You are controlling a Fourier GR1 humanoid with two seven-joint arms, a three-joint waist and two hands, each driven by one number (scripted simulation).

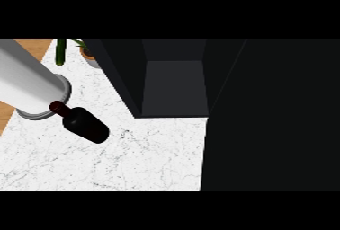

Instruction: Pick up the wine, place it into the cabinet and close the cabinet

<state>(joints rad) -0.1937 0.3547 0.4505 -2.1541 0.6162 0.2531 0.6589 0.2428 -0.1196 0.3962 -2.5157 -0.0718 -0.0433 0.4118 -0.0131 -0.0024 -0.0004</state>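
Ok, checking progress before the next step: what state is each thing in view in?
cabinet: open, nothing seen inside.
wine bottle: outside it, standing on the counter, neck by the base of the white-grey container.
potted plant: standing at the counter's far edge.

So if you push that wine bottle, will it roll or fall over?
The wine bottle has a round body and narrow neck, so it could roll if it were on its side, but it's standing, so it could tip. It looks smooth and glassy, so likely slippery and breakable on the marble counter.
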